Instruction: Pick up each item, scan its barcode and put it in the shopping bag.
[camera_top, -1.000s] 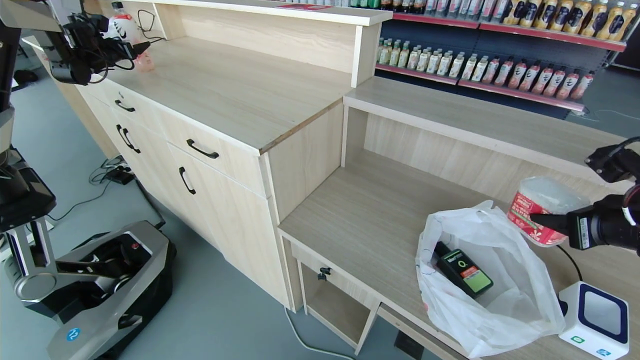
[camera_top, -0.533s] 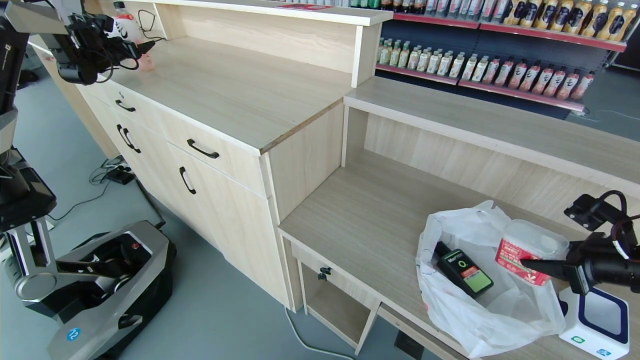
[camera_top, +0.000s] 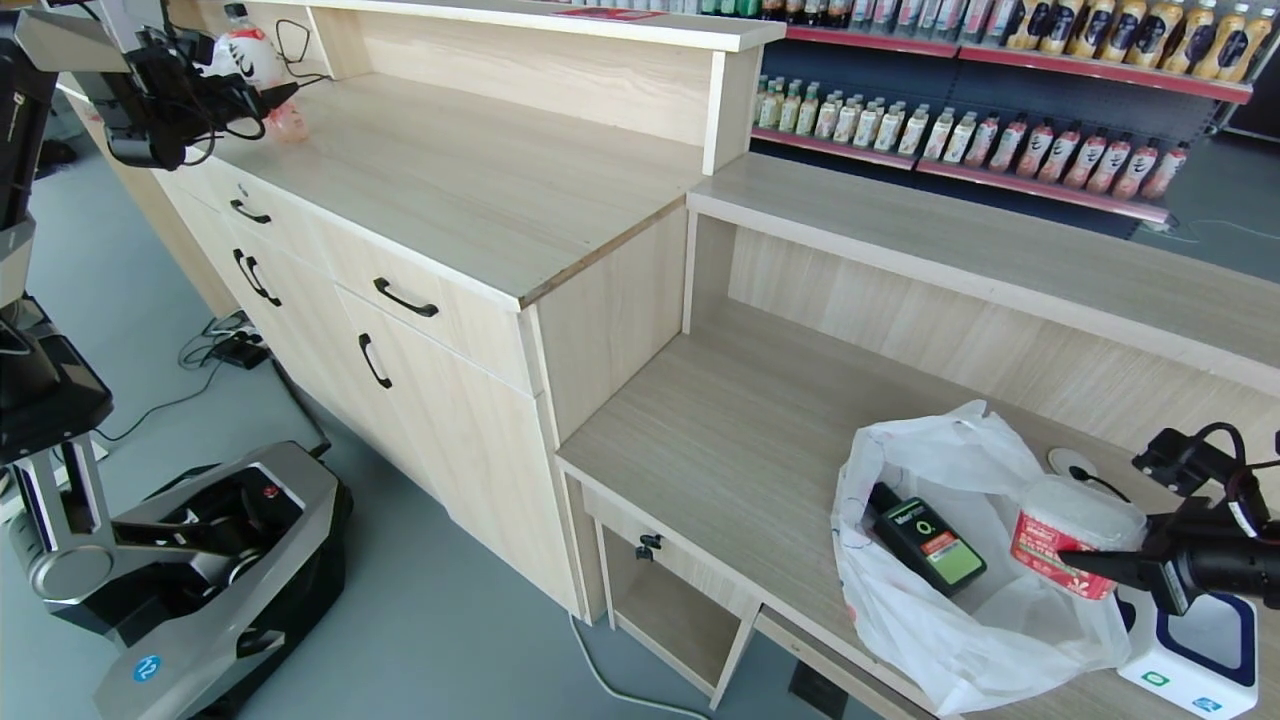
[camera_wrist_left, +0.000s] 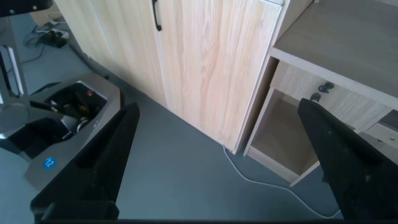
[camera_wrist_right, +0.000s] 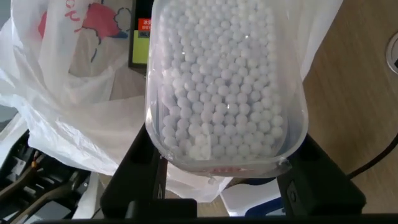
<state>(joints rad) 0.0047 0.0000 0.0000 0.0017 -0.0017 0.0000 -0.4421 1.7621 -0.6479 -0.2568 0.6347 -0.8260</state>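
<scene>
**Robot holds a tub at the mouth of a shopping bag on a shop checkout desk**

A tall pale-wood counter (camera_top: 460, 180) with drawers and cupboard doors fills the left and far left. A lower desk (camera_top: 740, 440) of the same wood joins it on the right. Far behind the desk, at the far right, run shelves (camera_top: 1000, 140) lined with rows of bottles.

On the near right of the desk lies a white plastic bag (camera_top: 900, 640), its mouth open and facing up. Just right of the bag, at the desk's near right corner, sits a white cube scanner (camera_top: 1195, 650) with a dark blue frame on top.

The right gripper (camera_wrist_right: 225, 177) comes in from the right, above the scanner. Its dark fingers clamp either side of a clear tub (camera_top: 1075, 520) full of white cotton swabs, with a red label round it. The tub sits in the right side of the bag's mouth. Whether it touches the plastic is unclear.

A green and black bottle (camera_top: 925, 545) lies inside the bag, left of the tub.

At the far left, the left gripper (camera_wrist_left: 217, 109) hangs by the counter's left end, fingers spread wide and holding nothing. A small drinks bottle (camera_top: 250, 60) stands on the counter just beyond it.
</scene>
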